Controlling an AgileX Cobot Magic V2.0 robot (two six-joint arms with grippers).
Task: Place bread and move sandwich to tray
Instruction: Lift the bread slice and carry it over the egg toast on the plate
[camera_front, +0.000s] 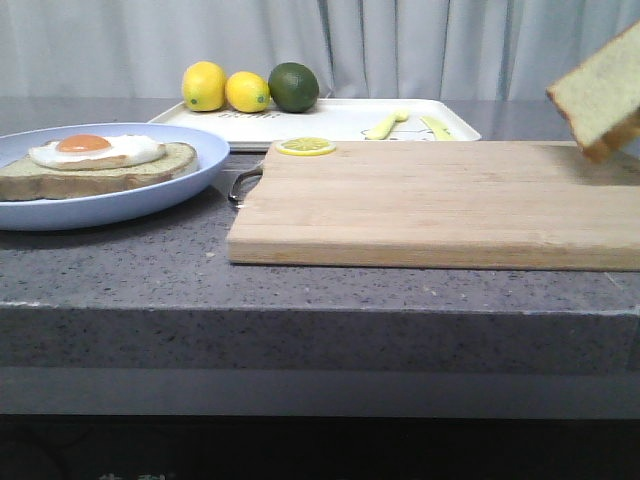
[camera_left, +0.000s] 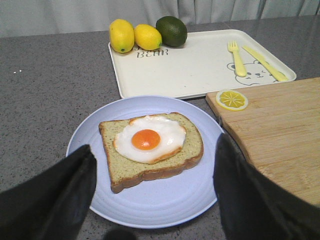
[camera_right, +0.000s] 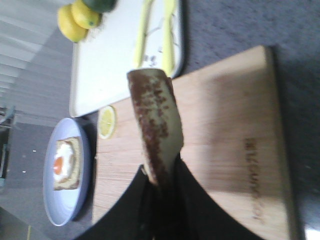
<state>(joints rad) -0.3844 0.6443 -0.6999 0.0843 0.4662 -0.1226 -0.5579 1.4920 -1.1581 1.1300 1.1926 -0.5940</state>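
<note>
The bread, a thick slice with brown crust, hangs tilted above the right end of the cutting board. My right gripper is shut on the bread; the gripper itself is out of the front view. The sandwich, a bread slice topped with a fried egg, lies on a round light-blue plate at the left. My left gripper is open, hovering above the near side of the plate, with the sandwich beyond its fingers. The white tray lies at the back.
Two lemons and a lime sit on the tray's far left side, with a yellow fork and knife at its right. A lemon slice lies on the board's back left corner. The table's front edge is close.
</note>
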